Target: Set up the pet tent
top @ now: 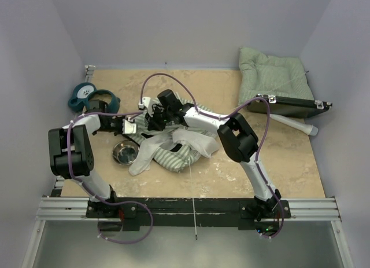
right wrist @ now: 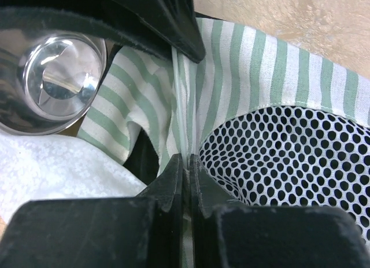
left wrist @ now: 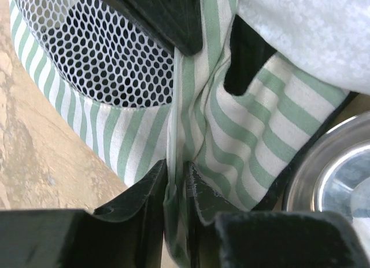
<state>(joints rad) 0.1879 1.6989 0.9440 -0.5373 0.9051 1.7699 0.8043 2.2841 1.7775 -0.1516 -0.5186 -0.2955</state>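
Observation:
The pet tent lies crumpled mid-table, green-and-white striped with white flaps. Both grippers meet over its upper left part. My left gripper comes in from the left, and in its wrist view the left gripper is pinched on a striped fold with a thin pole running through it. My right gripper faces it, and in its own view the right gripper is shut on the same seam, beside a mesh window. A mesh panel also shows in the left wrist view. Each wrist view shows the other gripper's black finger at the top.
A steel bowl sits just left of the tent, close under both grippers. A teal pet dish is at the far left. A green quilted cushion and a black case lie at the back right. A thin pole points toward the near edge.

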